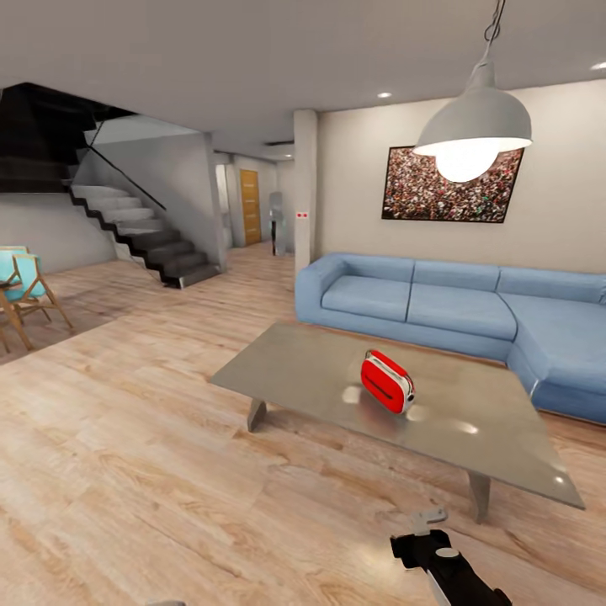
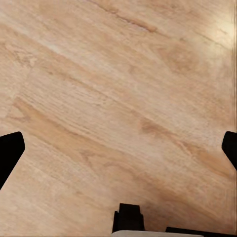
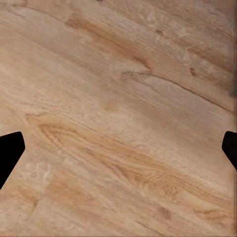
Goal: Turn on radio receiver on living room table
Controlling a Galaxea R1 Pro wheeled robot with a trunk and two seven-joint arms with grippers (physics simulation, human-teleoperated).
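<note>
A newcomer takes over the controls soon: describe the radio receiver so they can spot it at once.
Find the blue sectional sofa under the framed crowd picture; the low grey table stands in front of it. The radio receiver sits near the middle of the tabletop: a small red box with rounded corners and white sides, the one object on that glossy grey surface.

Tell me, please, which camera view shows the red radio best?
The head view: the radio lies in plain sight on the grey table before the blue sofa. Both wrist views look down at wood floor between open end effector fingers.
</note>
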